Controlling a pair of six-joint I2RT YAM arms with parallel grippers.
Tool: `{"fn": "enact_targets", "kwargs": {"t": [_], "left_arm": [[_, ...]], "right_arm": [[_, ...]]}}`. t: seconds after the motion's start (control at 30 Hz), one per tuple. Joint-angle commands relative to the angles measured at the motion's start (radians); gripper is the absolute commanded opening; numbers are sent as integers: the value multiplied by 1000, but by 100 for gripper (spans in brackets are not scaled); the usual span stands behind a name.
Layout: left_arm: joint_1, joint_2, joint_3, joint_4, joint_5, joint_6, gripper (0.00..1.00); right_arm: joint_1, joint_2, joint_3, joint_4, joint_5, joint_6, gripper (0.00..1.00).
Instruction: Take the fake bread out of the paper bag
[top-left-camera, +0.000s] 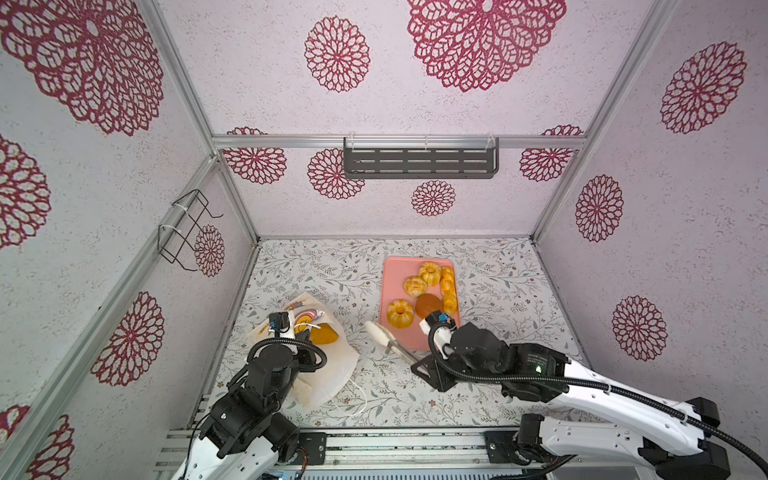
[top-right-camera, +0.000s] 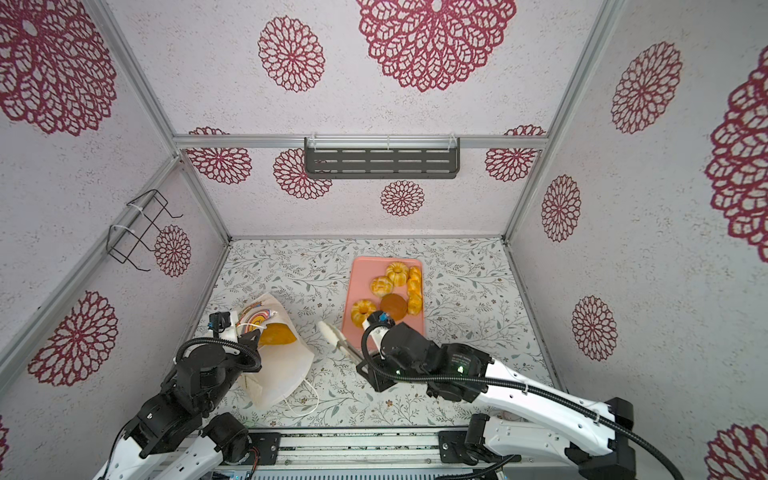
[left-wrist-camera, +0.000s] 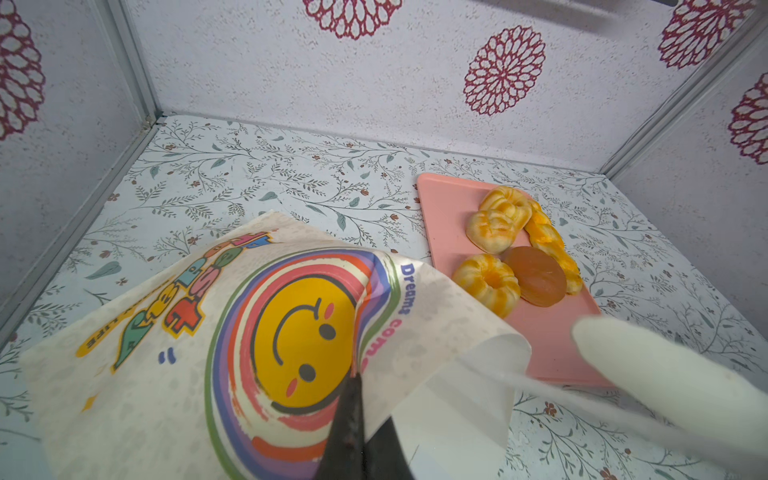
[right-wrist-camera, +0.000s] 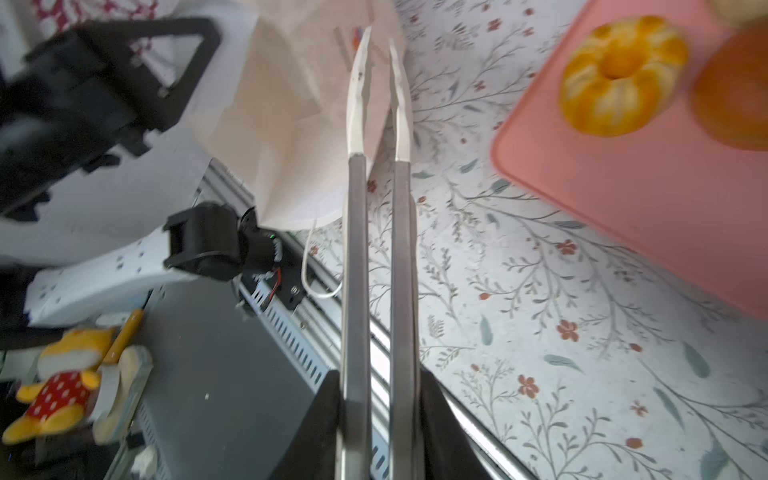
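Left wrist view: the paper bag (left-wrist-camera: 145, 395) was pinched by the left gripper (left-wrist-camera: 353, 415). Tongs (right-wrist-camera: 356, 208), clamped narrow in the right gripper (right-wrist-camera: 380, 415), were best spread around the loaf (top-left-camera: 324, 334) inside the bag's mouth.

Half-hidden loaf (top-left-camera: 325, 335) in paper bag (top-left-camera: 332, 365), brown bun (right-wrist-camera: 744, 99) cut off at edge, tongs (left-wrist-camera: 665, 374) blurred

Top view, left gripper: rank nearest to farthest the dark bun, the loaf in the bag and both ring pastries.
1. Loaf, inside the paper bag, right beside the left gripper.
2. Near ring pastry, at the near-left corner of the tray.
3. Dark bun, mid-tray, further right.
4. Far ring pastry, at the tray's far end.
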Motion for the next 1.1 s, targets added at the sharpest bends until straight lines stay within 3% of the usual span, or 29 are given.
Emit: {"fn": "enact_targets", "kwargs": {"t": [0.0, 0.1, 0.3, 0.57, 1.07], "left_arm": [[1, 1, 8, 46, 33, 30, 0], [1, 5, 10, 49, 35, 25, 0], [0, 41, 29, 54, 27, 5, 0], [-1, 107, 50, 78, 29, -13, 0], [-2, 144, 44, 118, 31, -45, 0]], "right_arm": [[110, 8, 31, 95, 31, 48, 29], [162, 82, 59, 109, 34, 37, 28], [162, 220, 95, 160, 50, 21, 28], [79, 387, 184, 109, 136, 21, 29], [-45, 547, 248, 197, 106, 13, 32]]}}
